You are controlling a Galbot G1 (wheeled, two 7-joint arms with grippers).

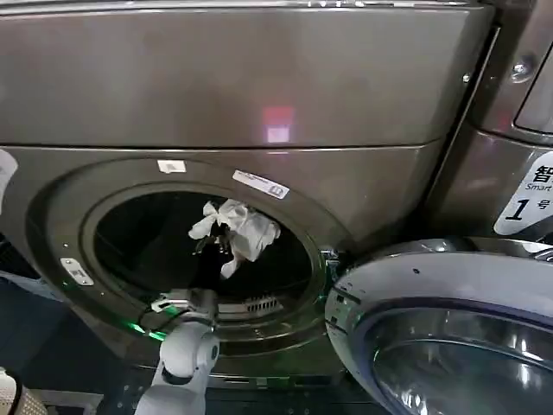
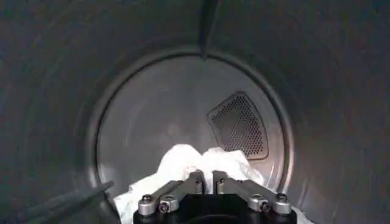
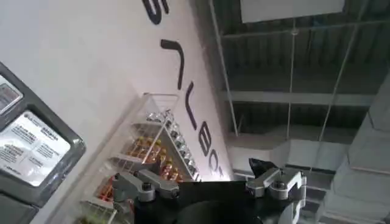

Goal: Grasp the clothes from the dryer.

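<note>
We have our left hand (image 2: 203, 181) inside the dryer (image 1: 233, 95), and its two fingers are pressed together on the clothes (image 1: 238, 227). That is the whitish cloth, all crinkly. From the head view it hangs in the middle of the round opening, lifted up off the drum's floor, with our left arm reaching in from below. From the left wrist view the cloth bunches just past the fingertips, with the far wall of the drum (image 2: 164, 115) and its dotted vent (image 2: 239, 125) behind it.

So we think the grabbing part is done. What is left is to pull the cloth out through the opening.

Around the cloth the drum looks dark and bare; we can't see any other clothes in it.

The dryer's door (image 1: 441, 337) is swung open to the right, near us.

Our right hand (image 3: 208, 182) is up and away from the dryer, pointing toward a wall and ceiling. Its fingers are spread apart and hold nothing.
</note>
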